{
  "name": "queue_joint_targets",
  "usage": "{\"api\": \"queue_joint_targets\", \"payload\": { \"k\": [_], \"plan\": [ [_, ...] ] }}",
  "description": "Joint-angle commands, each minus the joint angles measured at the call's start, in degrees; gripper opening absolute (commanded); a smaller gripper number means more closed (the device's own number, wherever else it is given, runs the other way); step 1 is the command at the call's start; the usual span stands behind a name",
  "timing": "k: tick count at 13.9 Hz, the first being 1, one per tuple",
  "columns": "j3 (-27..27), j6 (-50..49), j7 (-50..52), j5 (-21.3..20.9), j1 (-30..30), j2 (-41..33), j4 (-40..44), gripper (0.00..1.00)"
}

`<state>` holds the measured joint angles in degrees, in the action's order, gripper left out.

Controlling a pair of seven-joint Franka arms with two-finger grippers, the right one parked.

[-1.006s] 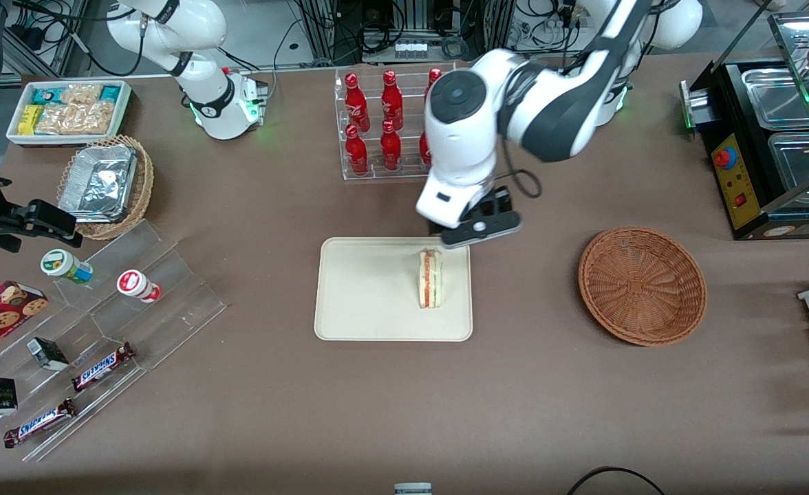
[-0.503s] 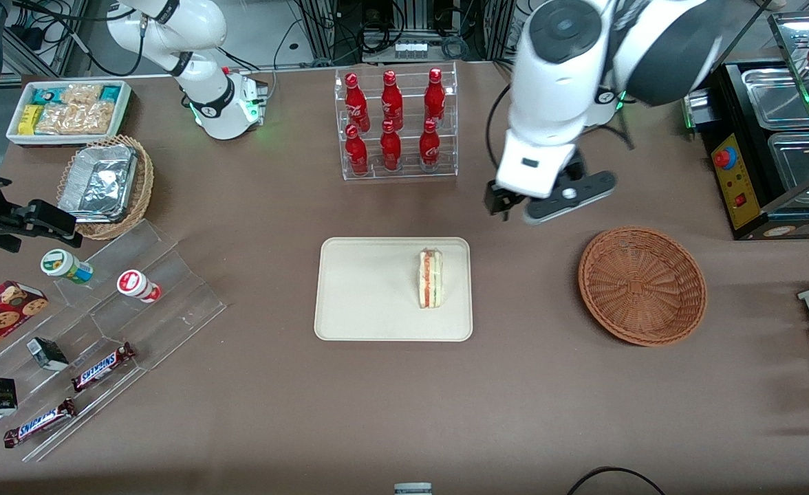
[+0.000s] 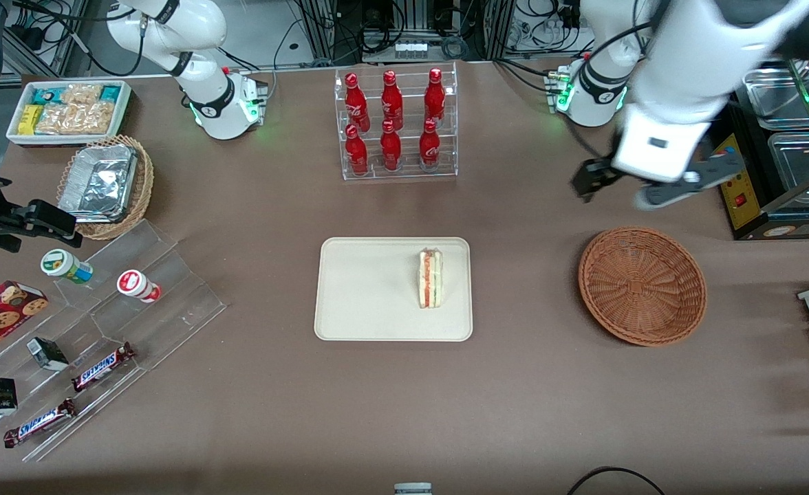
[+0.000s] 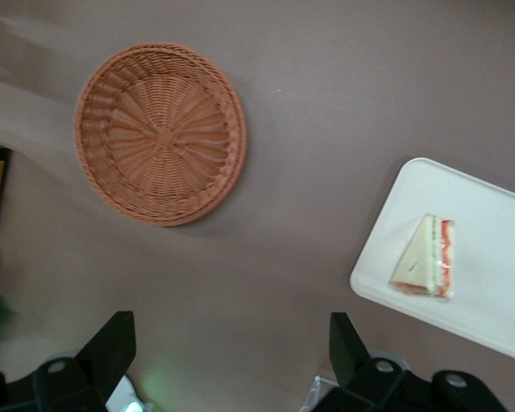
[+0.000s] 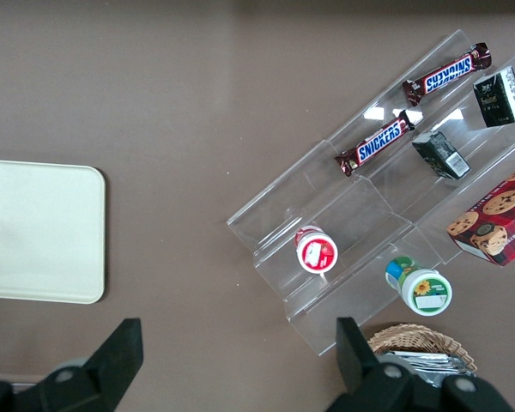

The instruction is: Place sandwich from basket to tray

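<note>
The sandwich (image 3: 430,278) (image 4: 427,257), a pale wedge with red and green filling, lies on the cream tray (image 3: 363,295) (image 4: 489,292), on the part of it nearest the basket. The reddish-brown wicker basket (image 3: 642,285) (image 4: 160,133) holds nothing. My left gripper (image 3: 589,182) (image 4: 232,343) hangs high over the table, farther from the front camera than the basket, toward the working arm's end. Its fingers stand wide open with only bare tabletop between them.
A clear rack of red bottles (image 3: 394,124) stands farther from the front camera than the tray. A black machine with metal pans (image 3: 769,137) sits by the basket. Toward the parked arm's end are a clear snack shelf (image 3: 102,330), a foil-lined basket (image 3: 105,185) and a white bin (image 3: 67,110).
My gripper has risen from the tray's edge by the sandwich and swung toward the working arm's end, farther from the front camera than the basket. The sandwich has stayed on the tray.
</note>
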<state>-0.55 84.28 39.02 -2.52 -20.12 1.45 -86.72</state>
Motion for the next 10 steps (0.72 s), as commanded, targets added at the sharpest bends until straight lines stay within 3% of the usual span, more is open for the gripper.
{"api": "queue_joint_targets", "payload": {
  "k": [1,4,10],
  "plan": [
    [0.82,-2.62,-7.09,1.72,5.43,-3.29,-1.44,1.00],
    [1.25,-5.08,-14.83,3.31,11.84,-5.14,-1.53,1.00],
    [1.26,-5.36,-23.19,5.07,18.89,-11.38,-7.49,1.00]
  ]
}}
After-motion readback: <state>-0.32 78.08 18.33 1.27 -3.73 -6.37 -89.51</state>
